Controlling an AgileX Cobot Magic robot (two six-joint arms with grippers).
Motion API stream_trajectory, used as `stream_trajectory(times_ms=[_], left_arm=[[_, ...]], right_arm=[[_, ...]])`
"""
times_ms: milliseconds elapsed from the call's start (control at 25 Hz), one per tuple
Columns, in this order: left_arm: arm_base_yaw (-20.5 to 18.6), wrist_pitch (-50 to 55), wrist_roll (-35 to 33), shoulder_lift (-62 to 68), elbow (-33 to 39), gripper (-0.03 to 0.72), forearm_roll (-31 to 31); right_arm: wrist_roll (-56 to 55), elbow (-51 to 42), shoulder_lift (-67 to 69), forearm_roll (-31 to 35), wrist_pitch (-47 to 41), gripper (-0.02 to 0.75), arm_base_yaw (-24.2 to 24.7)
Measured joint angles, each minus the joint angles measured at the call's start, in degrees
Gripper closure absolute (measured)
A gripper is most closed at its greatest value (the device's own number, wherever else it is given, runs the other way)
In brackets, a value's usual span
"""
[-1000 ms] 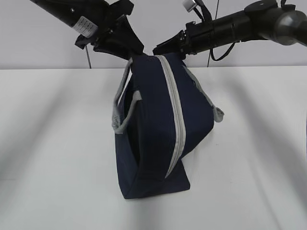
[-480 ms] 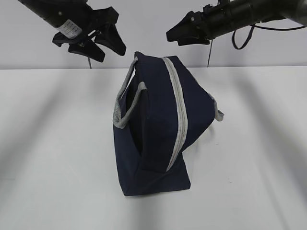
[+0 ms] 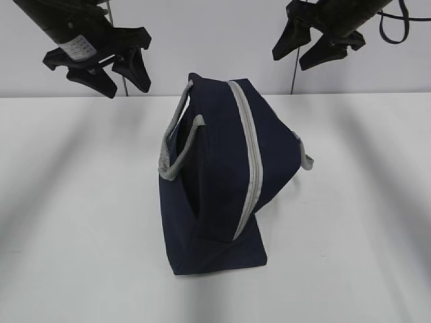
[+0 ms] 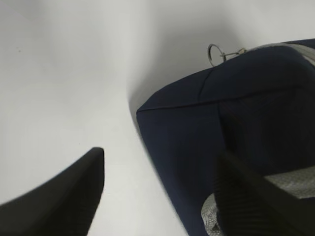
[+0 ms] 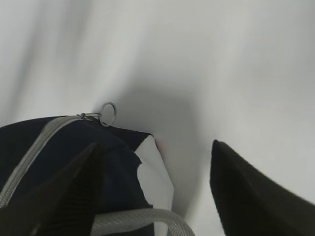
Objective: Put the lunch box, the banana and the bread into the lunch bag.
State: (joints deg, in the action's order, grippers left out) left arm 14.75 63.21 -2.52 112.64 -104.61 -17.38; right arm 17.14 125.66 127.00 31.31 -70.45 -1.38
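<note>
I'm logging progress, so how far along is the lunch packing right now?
Looks nearly finished: the lunch bag stands on the table with its grey zipper closed, and no food lies outside. I cannot see inside it. Nothing is in hand: the left gripper and right gripper hang open above it.

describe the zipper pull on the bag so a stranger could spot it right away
On the white table stands one navy-blue fabric lunch bag with grey webbing handles. Follow its grey zipper strip to the far end. There hangs a small metal ring pull, the only shiny metal part on the bag.
</note>
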Motion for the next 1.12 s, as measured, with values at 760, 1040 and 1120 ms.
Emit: stream_trajectory(times_ms=[760,1040,1120], left_arm=[[6.1,8.4,6.5,-15.5,0.0,0.264,14.9],[6.1,8.6,7.8,-23.8,6.7,0.264,15.3],[6.1,8.6,7.9,-26.7,10.6,0.264,15.3]], right_arm=[[-8.7,-27.1,-32.1,-14.9,-0.6,0.235,0.0],[-9.2,-45.7,-47.9,-18.9,2.6,0.234,0.0],[-9.2,-50.7,-52.1,-19.4,4.6,0.234,0.0]])
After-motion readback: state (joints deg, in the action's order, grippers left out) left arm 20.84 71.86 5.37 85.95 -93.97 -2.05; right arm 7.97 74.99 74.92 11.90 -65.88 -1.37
